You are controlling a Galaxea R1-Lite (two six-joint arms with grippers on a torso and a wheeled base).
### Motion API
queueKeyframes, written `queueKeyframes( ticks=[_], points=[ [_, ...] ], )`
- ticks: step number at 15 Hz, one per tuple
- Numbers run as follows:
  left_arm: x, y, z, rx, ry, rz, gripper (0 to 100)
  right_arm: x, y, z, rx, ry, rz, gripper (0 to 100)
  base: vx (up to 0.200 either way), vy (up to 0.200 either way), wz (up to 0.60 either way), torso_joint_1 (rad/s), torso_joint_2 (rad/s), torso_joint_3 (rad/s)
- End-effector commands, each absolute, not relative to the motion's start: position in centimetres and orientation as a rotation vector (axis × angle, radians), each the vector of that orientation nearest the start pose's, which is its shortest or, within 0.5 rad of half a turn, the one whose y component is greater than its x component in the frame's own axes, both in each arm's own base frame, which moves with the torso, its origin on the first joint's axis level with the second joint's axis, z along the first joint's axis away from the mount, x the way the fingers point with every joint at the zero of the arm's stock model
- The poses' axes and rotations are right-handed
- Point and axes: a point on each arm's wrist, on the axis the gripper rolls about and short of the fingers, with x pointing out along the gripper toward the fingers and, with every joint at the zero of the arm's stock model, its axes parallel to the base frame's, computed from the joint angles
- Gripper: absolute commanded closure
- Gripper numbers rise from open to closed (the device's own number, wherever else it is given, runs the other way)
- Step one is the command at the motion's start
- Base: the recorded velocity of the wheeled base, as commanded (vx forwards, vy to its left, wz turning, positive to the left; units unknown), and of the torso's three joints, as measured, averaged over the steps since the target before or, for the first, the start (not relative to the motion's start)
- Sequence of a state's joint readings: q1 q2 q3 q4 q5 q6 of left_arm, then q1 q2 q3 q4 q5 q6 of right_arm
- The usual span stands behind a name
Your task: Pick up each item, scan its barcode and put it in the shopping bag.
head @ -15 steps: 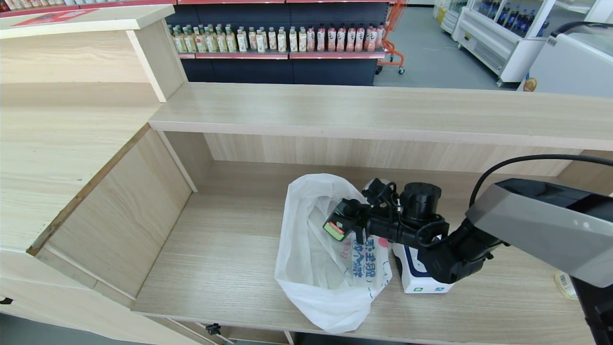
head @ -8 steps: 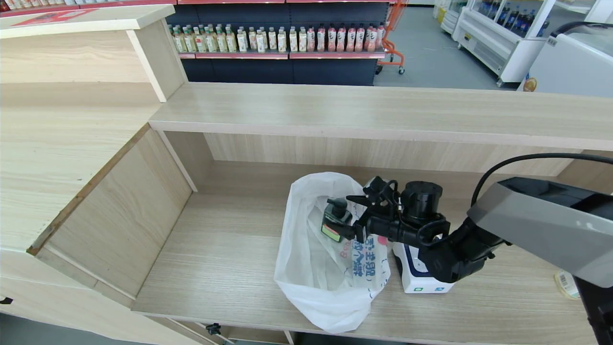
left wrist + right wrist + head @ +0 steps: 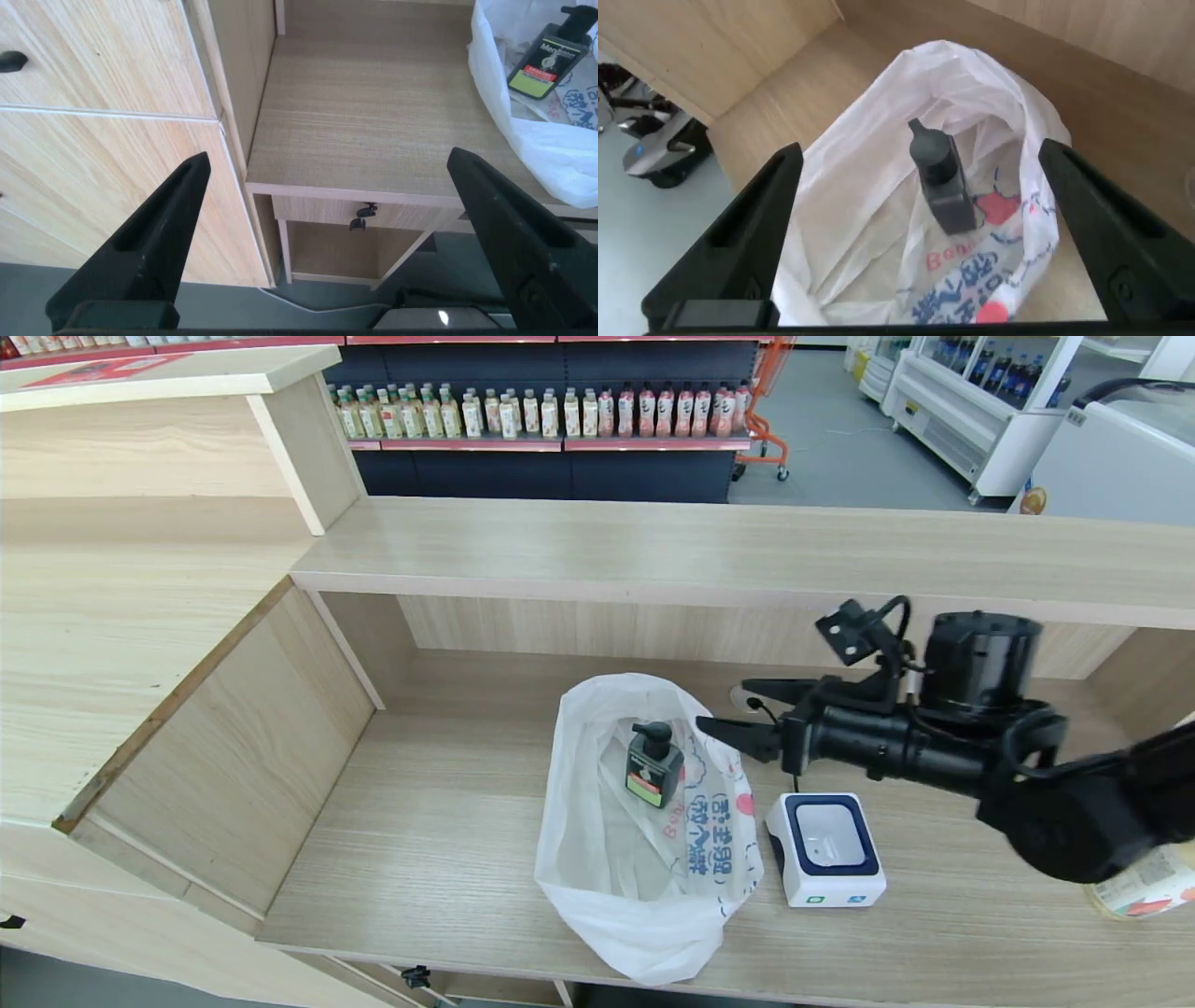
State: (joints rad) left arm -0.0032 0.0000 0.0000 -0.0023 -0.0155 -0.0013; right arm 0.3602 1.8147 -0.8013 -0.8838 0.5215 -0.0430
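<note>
Left gripper (image 3: 327, 156): fingers spread wide, nothing between them, held out in front of the counter's (image 3: 420, 840) front edge, well apart from the bag. White shopping bag (image 3: 597, 868) sits mid-counter, mouth open upward. Dark pump bottle (image 3: 653, 767) is inside the bag, standing upright, pump end up. White-and-blue scanner (image 3: 825, 847) sits just beside the bag on its right, window facing up. Right gripper (image 3: 724, 705): jaws wide apart, empty, held above the bag's far right rim, clear of the bottle. Labelled container (image 3: 1144, 887) sits at the counter's right end, partly hidden by the arm.
</note>
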Motion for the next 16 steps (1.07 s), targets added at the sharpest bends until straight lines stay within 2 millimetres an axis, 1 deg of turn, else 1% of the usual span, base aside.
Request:
queueKeyframes(
  ticks=[1,2,3,4,6,7,8,10,14,16],
  points=[
    [-2.3,0.0,7.6,-0.002,-0.002,-0.018,0,21.0,6.2,21.4,0.056,0.196,0.679,0,0.000,0.000,0.00,0.000,0.00,0.000],
    [-2.3,0.0,7.6,-0.002,-0.002,-0.018,0,20.1,5.4,21.6,0.059,0.216,0.635,0,0.000,0.000,0.00,0.000,0.00,0.000],
    [-2.3,0.0,7.6,0.000,-0.002,-0.018,0,18.0,3.3,22.1,0.070,0.264,0.511,0,0.000,0.000,0.00,0.000,0.00,0.000],
    [-2.3,0.0,7.6,-0.002,-0.002,-0.018,0,16.3,1.9,22.5,0.086,0.292,0.436,0,0.000,0.000,0.00,0.000,0.00,0.000],
    [-2.3,0.0,7.6,0.000,-0.002,-0.018,0,14.0,0.4,22.3,0.112,0.341,0.344,0,0.000,0.000,0.00,0.000,0.00,0.000],
    [-2.3,0.0,7.6,-0.002,-0.002,-0.018,0,13.9,0.4,22.4,0.113,0.341,0.339,0,0.000,0.000,0.00,0.000,0.00,0.000],
    [-2.3,0.0,7.6,-0.002,-0.002,-0.018,0,12.5,0.2,21.9,0.123,0.368,0.318,0,0.000,0.000,0.00,0.000,0.00,0.000],
    [-2.3,0.0,7.6,-0.003,-0.002,-0.020,0,11.4,0.2,21.4,0.120,0.363,0.311,0,0.000,0.000,0.00,0.000,0.00,0.000],
    [-2.3,0.0,7.6,-0.009,-0.001,-0.018,0,11.1,0.0,20.8,0.108,0.374,0.227,0,0.000,0.000,0.00,0.000,0.00,0.000],
    [-2.3,0.0,7.6,-0.008,-0.001,-0.018,0,10.5,0.0,20.8,0.104,0.368,0.221,0,0.000,0.000,0.00,0.000,0.00,0.000]
  ],
)
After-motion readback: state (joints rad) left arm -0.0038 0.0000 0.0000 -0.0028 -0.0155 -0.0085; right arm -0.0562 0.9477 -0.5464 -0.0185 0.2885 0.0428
